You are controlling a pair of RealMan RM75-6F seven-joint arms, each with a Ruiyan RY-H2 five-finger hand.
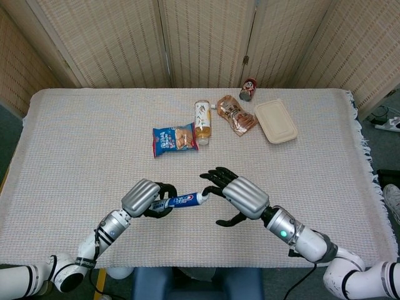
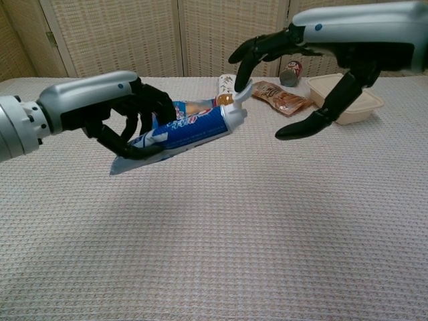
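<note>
Left hand grips a blue-and-white toothpaste tube, fingers wrapped around the tube's flat crimped end, tube held clear above the beige woven tablecloth. In the chest view the left hand holds the tube tilted, white cap end raised and pointing toward the right hand.

Right hand sits just beside the cap end, fingers spread apart, holding nothing. Chest view: right hand with fingertips curved down at the tube's white cap, either touching or a hair off, can't tell. Thumb hangs apart, lower right.

Far side of the table, left to right:
- blue snack bag with biscuits printed on it, lying flat
- clear bottle of yellow-orange drink with white label, lying on its side, touching the bag's right edge
- brown foil pouch, flat, just right of the bottle
- small red-and-dark can, at the back edge
- beige lidded takeaway box, right of the pouch

All well apart from both hands.
</note>
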